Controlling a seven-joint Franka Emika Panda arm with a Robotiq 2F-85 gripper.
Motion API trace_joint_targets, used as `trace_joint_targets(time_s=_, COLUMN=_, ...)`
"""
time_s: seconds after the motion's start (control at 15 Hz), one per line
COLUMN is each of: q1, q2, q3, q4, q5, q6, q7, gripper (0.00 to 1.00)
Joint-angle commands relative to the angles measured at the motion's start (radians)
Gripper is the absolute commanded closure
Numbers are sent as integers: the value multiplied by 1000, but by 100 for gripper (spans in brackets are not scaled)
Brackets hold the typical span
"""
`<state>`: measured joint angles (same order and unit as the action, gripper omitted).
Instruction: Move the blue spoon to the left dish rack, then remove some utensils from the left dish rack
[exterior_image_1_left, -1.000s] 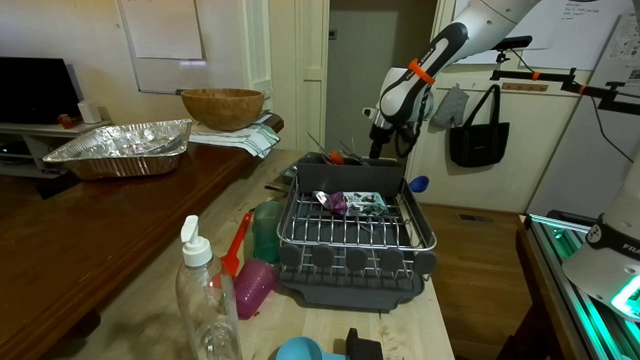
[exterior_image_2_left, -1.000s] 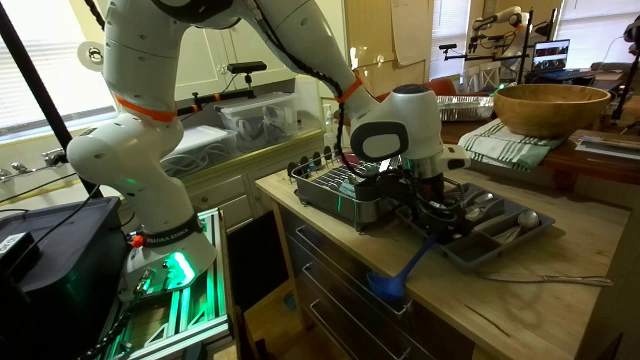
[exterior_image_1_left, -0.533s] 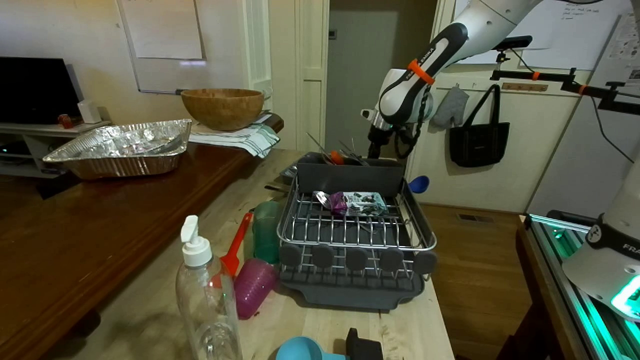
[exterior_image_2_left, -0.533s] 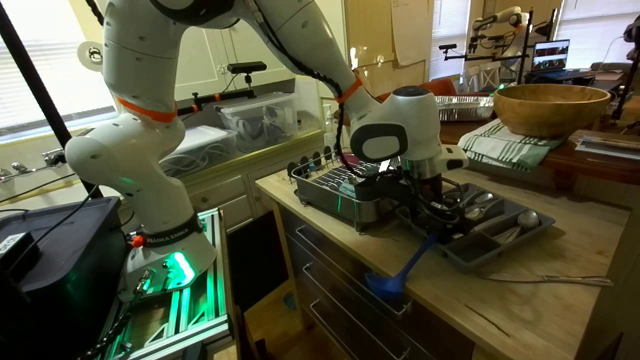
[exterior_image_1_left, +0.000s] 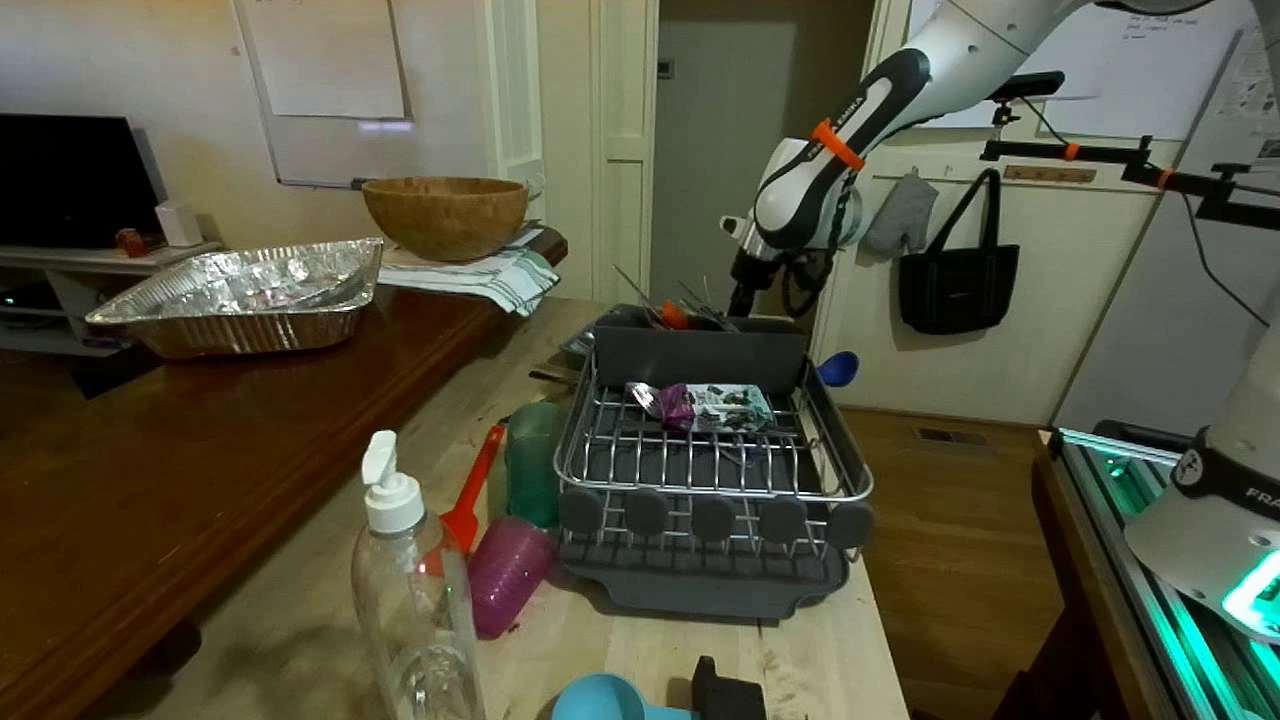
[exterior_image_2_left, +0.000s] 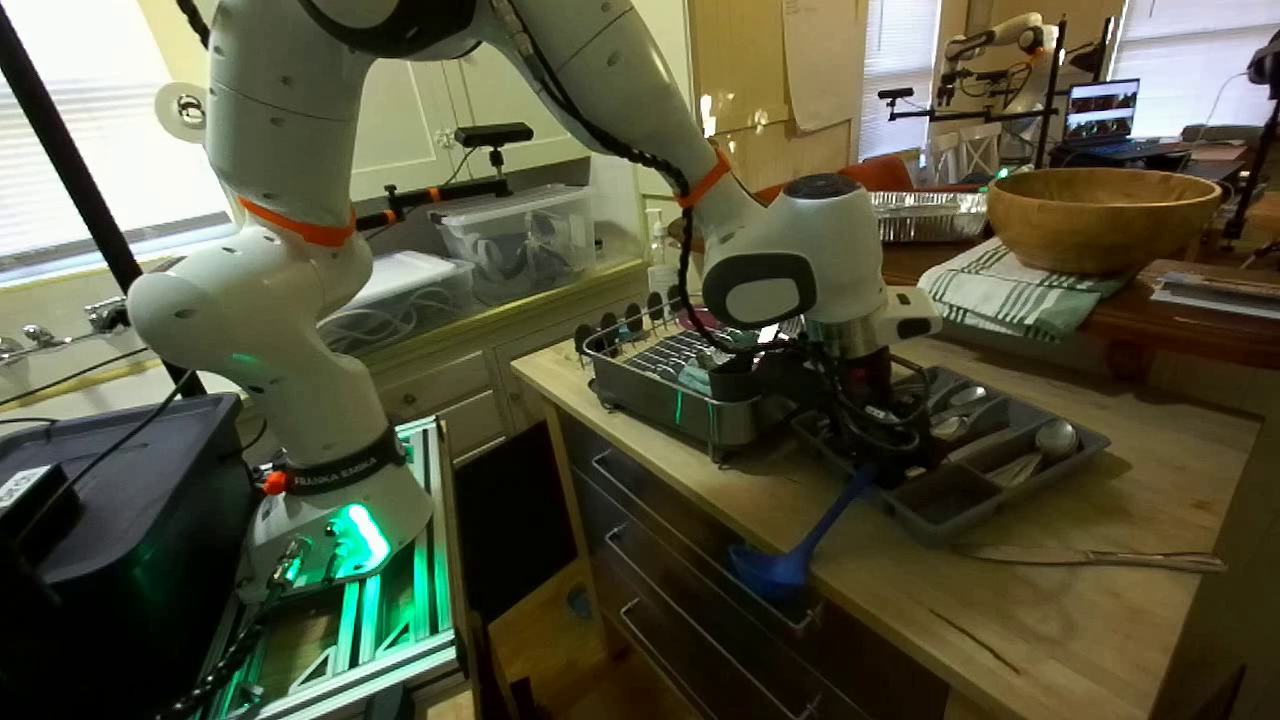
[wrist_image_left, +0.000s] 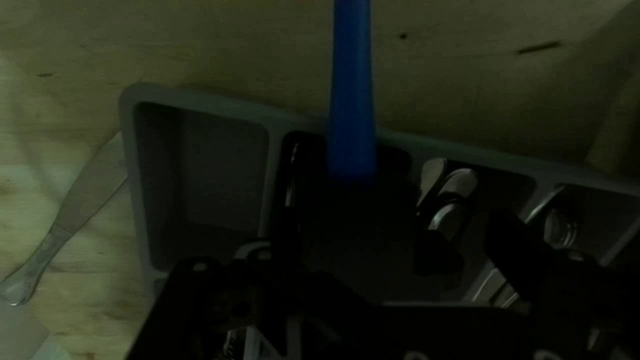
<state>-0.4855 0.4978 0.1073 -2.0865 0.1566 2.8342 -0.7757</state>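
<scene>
First step in hand, by my reading: picking up the blue spoon (wrist_image_left: 352, 92), ladle-shaped, its handle passing over the rim of the cutlery tray (wrist_image_left: 220, 175). My gripper (wrist_image_left: 367, 230) is low over that tray, right at the handle. Clamped on it or not? I can't tell; the wrist view is black just there. Next I need a sure hold, then a lift clear of the tray and a swing to the left dish rack (exterior_image_1_left: 704, 588), beside the tray. Pulling utensils (exterior_image_1_left: 673, 316) out comes after. Now, an exterior view gives me the bowl (exterior_image_2_left: 772, 572), out past the edge of the counter (exterior_image_2_left: 1080, 630), clear of the tray; my wrist view shows handle only, yet it gets me metal cutlery (wrist_image_left: 459, 184) inside the tray. In an exterior view the rack's utensil holder (exterior_image_1_left: 700, 355) hides most of that tray.
</scene>
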Motion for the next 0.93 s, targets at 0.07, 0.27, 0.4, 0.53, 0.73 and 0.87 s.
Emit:
trace_joint_targets(time_s=0.07, q1=-26, q2=20, q3=29, q4=1, q5=8, q6=82, q7=-29, gripper=45)
trace_joint_targets(time_s=0.27, q1=-33, q2=27, q3=29, q4=2, q5=-3, q6=106, q7=-25, gripper=67)
trace_joint_targets(time_s=0.4, q1=-18, q2=28, q3=12, q4=2, q5=-11, q6=101, q7=1, gripper=74)
trace_joint_targets(time_s=0.53, q1=11, q2=15, q3=-24, q4=-2, q5=-34, q6=66, q7=35, gripper=74)
trace_joint_targets(time_s=0.73, q1=19, q2=-74, q3=-46, q4=-57, q5=-65, q6=3, q7=36, gripper=74)
trace_joint_targets(time_s=0.87, q1=19, q2=-131, q3=-54, q4=-76, q5=-77, q6=-66, q7=17, gripper=74)
